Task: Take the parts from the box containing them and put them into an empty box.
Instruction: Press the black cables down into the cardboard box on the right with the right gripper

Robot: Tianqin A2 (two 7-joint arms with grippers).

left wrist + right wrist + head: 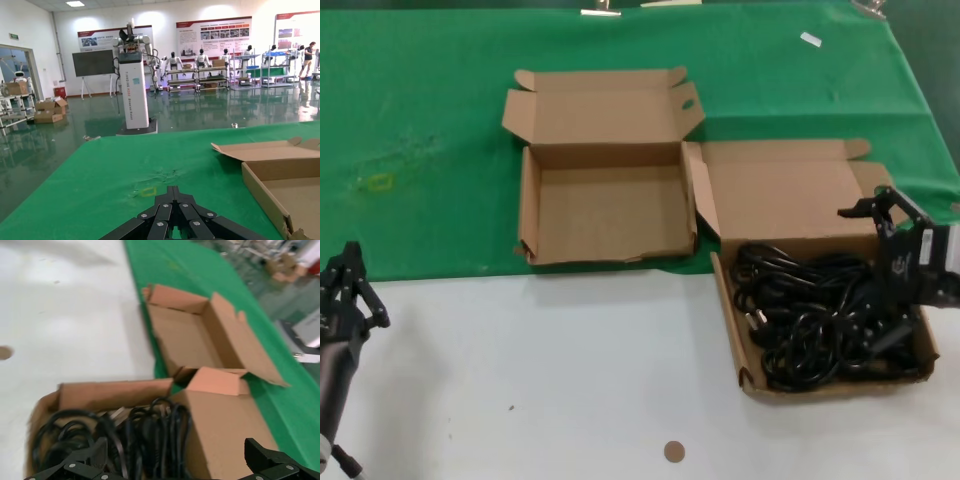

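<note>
In the head view the right gripper (890,215) hangs at the right edge of the frame, over the far right side of the full box (728,300), jaws spread wide and holding nothing. The cables (810,315) lie tangled inside that box, lower right. The empty box (528,215) sits open at upper centre, just beside it. The left gripper (348,285) waits at the lower left, jaws closed.
</note>
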